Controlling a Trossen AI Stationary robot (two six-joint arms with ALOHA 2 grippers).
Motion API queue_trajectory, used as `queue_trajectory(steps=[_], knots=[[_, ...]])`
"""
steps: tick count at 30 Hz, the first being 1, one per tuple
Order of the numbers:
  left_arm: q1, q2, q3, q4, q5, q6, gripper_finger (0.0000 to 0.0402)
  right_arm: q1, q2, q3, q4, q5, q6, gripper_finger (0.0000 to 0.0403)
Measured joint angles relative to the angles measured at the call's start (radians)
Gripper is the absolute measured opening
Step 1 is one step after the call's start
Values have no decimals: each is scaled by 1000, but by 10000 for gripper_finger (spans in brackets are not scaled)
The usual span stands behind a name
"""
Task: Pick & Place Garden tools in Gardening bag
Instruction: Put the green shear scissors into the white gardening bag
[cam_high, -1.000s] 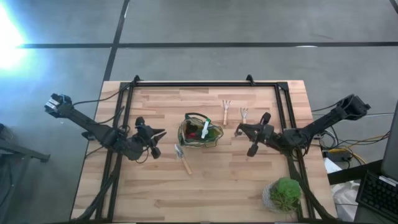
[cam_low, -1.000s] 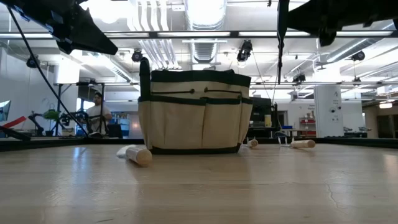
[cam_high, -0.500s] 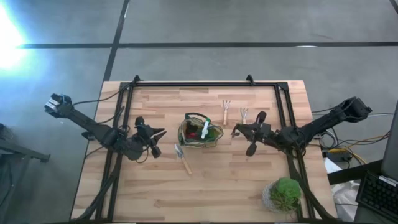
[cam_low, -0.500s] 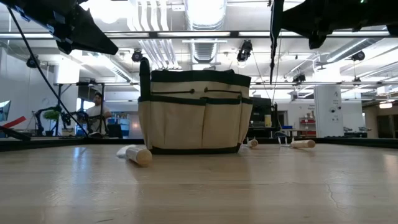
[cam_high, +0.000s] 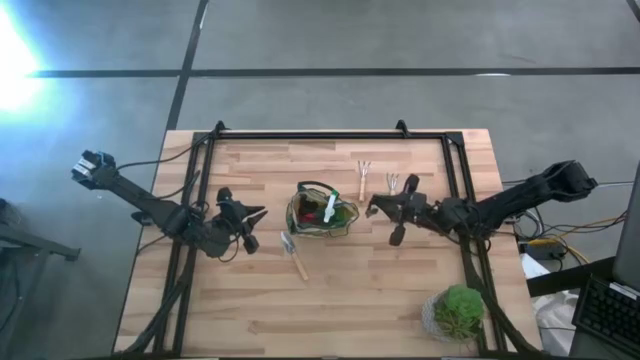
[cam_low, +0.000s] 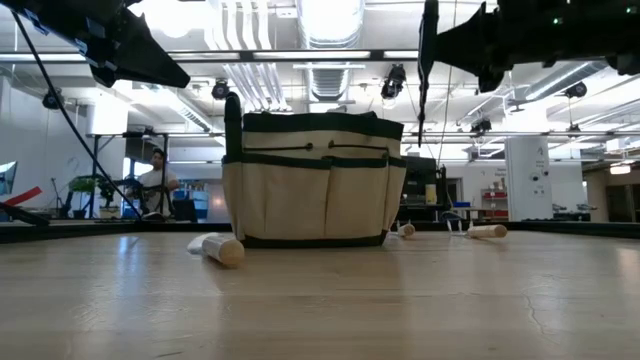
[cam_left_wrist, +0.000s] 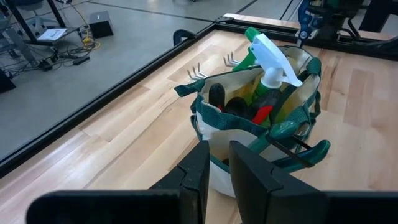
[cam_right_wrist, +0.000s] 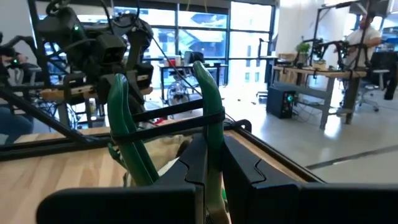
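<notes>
Two arms work at a wooden table, with the bag standing upright near its middle. Seen from overhead, the right gripper hangs just beside the bag's right edge, and the level view shows it well above the bag's rim. Its fingers are clamped tight on a green-handled tool, whose curved green grips rise past the fingertips in that arm's own camera, while a thin dark part hangs below the gripper well above the table. What kind of tool it is I cannot tell. The left gripper waits to the left of the bag, apart from it and pointing at it. Its fingers stand a narrow gap apart with nothing between them. Inside the bag are a spray bottle with a white top leaning toward one side, a red-and-black tool and a black handle. A trowel lies flat on the table in front of the bag, just beside its base. Two forks lie side by side behind and to the right of the bag, apart from it. A potted plant sits at the table's near right corner. Beyond the table a person sits in the room.
</notes>
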Motion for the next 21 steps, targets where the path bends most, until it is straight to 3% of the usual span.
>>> queue_trajectory(steps=[21], knots=[[0,0,0,0,-5,-7,65,-38,130,56,81,-70,-5,15]])
